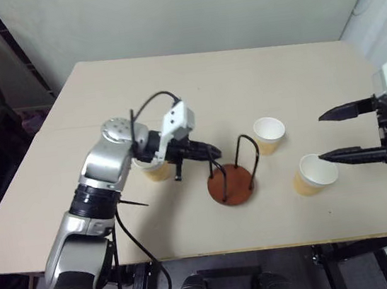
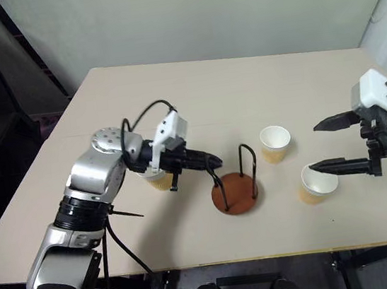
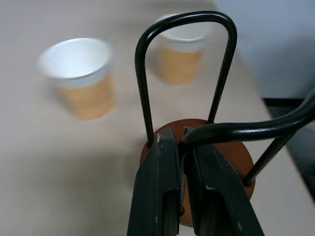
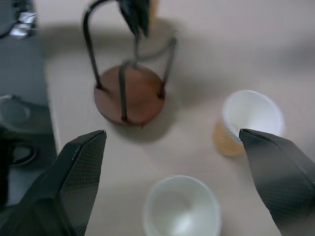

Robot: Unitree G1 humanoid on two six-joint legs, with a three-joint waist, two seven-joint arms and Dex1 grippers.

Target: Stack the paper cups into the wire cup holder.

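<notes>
We are pinching our left gripper [image 3: 183, 135] shut on one black wire arch of the wire cup holder [image 1: 231, 183], which is standing mid-table with no cup in it. Our right gripper [image 1: 342, 135] is hanging wide open and empty over the nearest of the paper cups [image 1: 314, 173]; another [image 1: 269, 135] is standing just beyond the holder, and a third [image 1: 155, 169] is sitting behind our left wrist.

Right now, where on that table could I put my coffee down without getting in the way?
The far half of the table, behind the cups, is bare, as is the near left corner. The middle is crowded: the wire cup holder, three paper cups and both tools.
</notes>
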